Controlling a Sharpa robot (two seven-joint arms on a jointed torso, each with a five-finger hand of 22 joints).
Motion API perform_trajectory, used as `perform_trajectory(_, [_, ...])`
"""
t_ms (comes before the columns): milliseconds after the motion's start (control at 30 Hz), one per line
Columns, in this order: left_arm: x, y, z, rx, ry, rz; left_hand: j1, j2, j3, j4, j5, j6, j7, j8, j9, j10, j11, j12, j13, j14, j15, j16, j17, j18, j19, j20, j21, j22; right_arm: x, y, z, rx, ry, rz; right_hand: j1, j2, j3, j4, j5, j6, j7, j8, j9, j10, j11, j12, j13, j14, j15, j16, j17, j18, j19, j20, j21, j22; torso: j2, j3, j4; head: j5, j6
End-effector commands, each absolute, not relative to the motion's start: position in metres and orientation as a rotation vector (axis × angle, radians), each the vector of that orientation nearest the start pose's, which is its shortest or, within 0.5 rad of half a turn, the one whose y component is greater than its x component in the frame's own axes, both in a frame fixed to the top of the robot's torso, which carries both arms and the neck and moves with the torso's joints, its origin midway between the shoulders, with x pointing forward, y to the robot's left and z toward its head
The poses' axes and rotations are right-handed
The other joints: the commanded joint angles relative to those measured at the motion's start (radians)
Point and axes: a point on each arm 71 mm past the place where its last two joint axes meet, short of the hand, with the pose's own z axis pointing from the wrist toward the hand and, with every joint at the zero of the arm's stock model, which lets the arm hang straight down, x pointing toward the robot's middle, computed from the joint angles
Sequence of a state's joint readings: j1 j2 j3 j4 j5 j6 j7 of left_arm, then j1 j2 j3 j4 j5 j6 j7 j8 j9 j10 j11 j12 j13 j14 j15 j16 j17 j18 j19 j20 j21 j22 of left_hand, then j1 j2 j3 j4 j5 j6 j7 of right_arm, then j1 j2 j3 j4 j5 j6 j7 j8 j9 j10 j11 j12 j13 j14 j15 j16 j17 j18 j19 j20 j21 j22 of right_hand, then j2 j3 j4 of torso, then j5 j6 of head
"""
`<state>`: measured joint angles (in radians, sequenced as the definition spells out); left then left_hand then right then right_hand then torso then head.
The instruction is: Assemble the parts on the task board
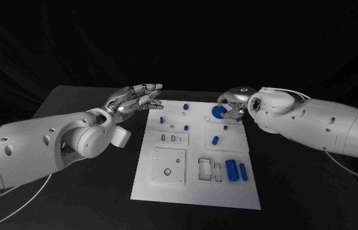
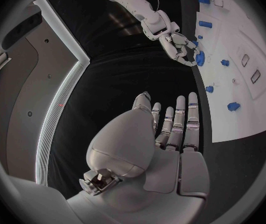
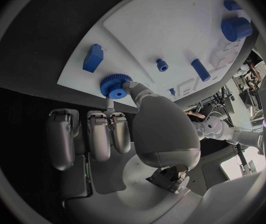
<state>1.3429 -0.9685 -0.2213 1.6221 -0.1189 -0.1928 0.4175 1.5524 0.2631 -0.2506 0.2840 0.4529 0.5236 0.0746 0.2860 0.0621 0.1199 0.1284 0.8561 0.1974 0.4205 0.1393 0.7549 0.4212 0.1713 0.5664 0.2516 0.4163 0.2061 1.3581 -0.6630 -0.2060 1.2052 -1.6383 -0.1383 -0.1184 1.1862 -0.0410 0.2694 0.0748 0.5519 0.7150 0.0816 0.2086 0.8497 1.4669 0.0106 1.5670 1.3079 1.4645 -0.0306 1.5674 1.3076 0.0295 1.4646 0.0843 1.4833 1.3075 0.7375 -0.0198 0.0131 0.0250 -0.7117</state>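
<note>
Left hand (image 1: 138,99): I hold it above the black counter (image 1: 82,98) just off the left edge of the task board (image 1: 195,186), fingers (image 2: 180,115) wide and straight, holding nothing.

Task board: a white plate in the middle of the counter, with rectangular recesses along its near and middle parts. Small blue pegs (image 1: 183,106) stand or lie at its far left; a short blue cylinder (image 1: 214,140) lies mid-board; two larger blue cylinders (image 1: 231,169) lie side by side near the near right corner.

Blue gear (image 1: 219,112): a toothed disc with a raised hub, at the far right of the board. In the right wrist view it sits at the board's edge with a fingertip of my right hand (image 1: 237,107) at its rim (image 3: 115,85); whether it rests on the board or is lifted, I cannot tell.

Right hand: thumb and one finger close on the gear, the remaining fingers (image 3: 100,134) curled in beside it.

Handling, in my judgement: the gear looks like rigid moulded plastic, light and not fragile. The teeth give purchase, so I would pinch across the toothed rim at opposite points and keep the disc level. The smooth cylinders would roll; I would take those across the barrel, near the middle.
</note>
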Motion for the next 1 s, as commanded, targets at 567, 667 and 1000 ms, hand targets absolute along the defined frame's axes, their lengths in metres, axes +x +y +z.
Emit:
perform_trajectory(567, [0.464,0.235,-0.166,-0.873,1.571,-1.576,0.007,-0.002,0.006,0.001,0.006,-0.001,0.001,0.001,0.000,0.000,-0.007,0.002,-0.001,0.000,0.004,-0.005,-0.002,0.007,-0.004,0.002,-0.007,-0.001,0.547,-0.206,-0.187,-0.454,1.684,0.333,0.001,0.002,0.005,-0.005,-0.050,0.103,-0.021,0.050,0.089,0.104,-0.019,0.004,0.263,0.106,-0.016,0.003,0.263,-0.009,0.043,-0.015,0.021,0.236,0.000,-0.0001,-0.0004,0.008,-0.002])
perform_trajectory(667, [0.464,0.235,-0.166,-0.875,1.572,-1.573,0.008,-0.002,0.006,0.001,0.006,-0.004,-0.001,0.000,0.000,0.001,-0.004,0.003,-0.002,0.001,0.004,-0.005,-0.002,0.007,-0.004,0.002,-0.007,-0.001,0.546,-0.206,-0.186,-0.447,1.671,0.349,-0.004,-0.003,0.007,-0.001,-0.030,0.115,-0.025,0.046,0.089,0.104,-0.023,0.004,0.263,0.106,-0.020,0.003,0.263,-0.010,0.047,-0.018,0.025,0.238,0.000,0.0002,-0.0003,0.012,-0.002])
perform_trajectory(1000, [0.464,0.237,-0.167,-0.881,1.575,-1.562,0.009,-0.003,0.006,0.001,0.006,-0.005,-0.003,-0.001,0.000,0.001,-0.003,0.002,-0.002,0.001,0.004,-0.005,-0.003,0.007,-0.004,0.002,-0.008,-0.001,0.540,-0.198,-0.172,-0.438,1.674,0.403,-0.008,-0.007,0.011,0.003,-0.019,0.123,-0.019,0.038,0.084,0.104,-0.023,0.004,0.263,0.106,-0.022,0.003,0.263,-0.008,0.040,-0.021,0.017,0.235,-0.001,-0.0004,-0.0001,0.016,-0.008])
